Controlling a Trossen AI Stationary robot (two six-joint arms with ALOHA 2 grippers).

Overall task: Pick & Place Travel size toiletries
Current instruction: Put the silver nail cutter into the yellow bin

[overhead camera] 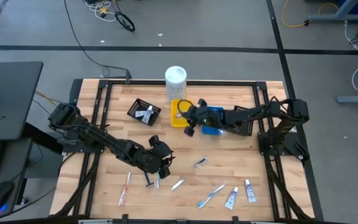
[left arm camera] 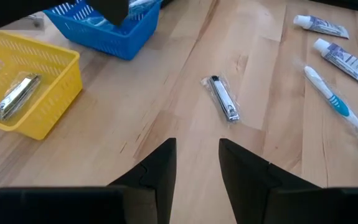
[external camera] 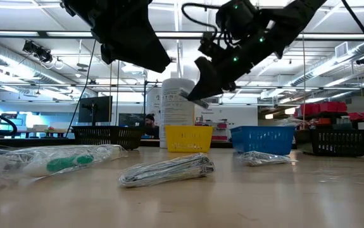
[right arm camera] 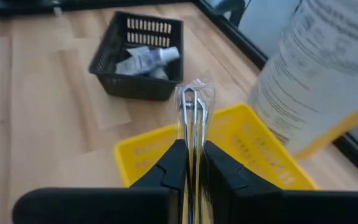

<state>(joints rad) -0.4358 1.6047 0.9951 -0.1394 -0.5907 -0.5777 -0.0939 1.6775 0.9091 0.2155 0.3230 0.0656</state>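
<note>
Risk sits mainly with the right gripper (right arm camera: 192, 163), whose jaws are clenched edge-on around a slim silvery wrapped nail clipper (right arm camera: 192, 109), held above the yellow tray (right arm camera: 261, 155) near the tall white container (overhead camera: 175, 79). The hold is narrow and the wrapper is slick, so the piece could twist or slip out early; I judge that a release from this height might bounce it off the tray's rim onto the bench (overhead camera: 228, 162). One clipper (left arm camera: 15, 96) already lies in that tray.

The left gripper (left arm camera: 197, 163) hovers with jaws released and empty over the bench, aimed toward another wrapped clipper (left arm camera: 224, 98). That flat packet lies tight against the wood, so a descent off its centre could push it aside instead of catching it. Tubes (left arm camera: 345, 59) and a toothbrush (left arm camera: 337, 102) wait nearby on the bench.
</note>
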